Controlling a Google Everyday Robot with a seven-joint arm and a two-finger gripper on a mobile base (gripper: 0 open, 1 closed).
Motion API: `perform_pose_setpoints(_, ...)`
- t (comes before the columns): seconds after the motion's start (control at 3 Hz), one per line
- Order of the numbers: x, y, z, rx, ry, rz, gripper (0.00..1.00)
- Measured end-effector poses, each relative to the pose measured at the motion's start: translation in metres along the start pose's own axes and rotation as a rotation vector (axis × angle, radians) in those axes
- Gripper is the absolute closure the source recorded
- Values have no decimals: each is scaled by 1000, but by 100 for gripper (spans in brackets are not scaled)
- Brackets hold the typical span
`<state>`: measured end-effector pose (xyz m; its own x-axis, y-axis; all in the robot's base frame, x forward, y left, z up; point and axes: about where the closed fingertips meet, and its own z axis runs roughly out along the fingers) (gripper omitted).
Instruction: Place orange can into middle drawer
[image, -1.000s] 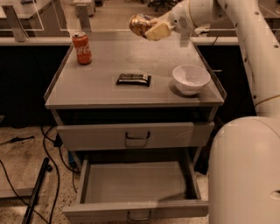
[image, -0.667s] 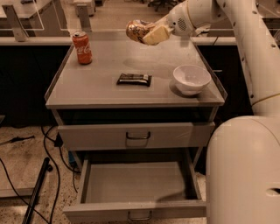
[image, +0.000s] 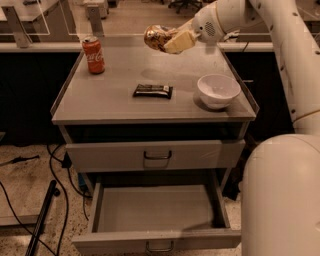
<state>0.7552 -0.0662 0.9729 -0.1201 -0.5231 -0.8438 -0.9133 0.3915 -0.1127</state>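
Note:
My gripper (image: 167, 41) is shut on the orange can (image: 156, 37), an orange-gold and brownish can held tilted on its side in the air above the back of the cabinet top (image: 115, 95). The white arm comes in from the upper right. The middle drawer (image: 157, 210), wide, shallow and grey with a small wire handle, stands pulled open at the bottom of the cabinet, and its inside is bare.
A red cola can (image: 93, 54) stands at the back left of the top. A dark snack bar (image: 153, 91) lies in the middle and a white bowl (image: 218, 90) sits at the right. A taller drawer (image: 155, 155) above is shut. Cables lie on the floor at left.
My gripper has carried the orange can leftward and slightly forward above the cabinet top. Nothing else has moved.

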Motion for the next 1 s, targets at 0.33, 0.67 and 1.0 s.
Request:
perform_pose_setpoints(0.33,0,20,-21,-31,-16,12,100)
perform_pose_setpoints(0.67,1,51,-53,-46,-44,27,100)
perform_pose_setpoints(1.0,2,92,-90,-46,-85,34,100)
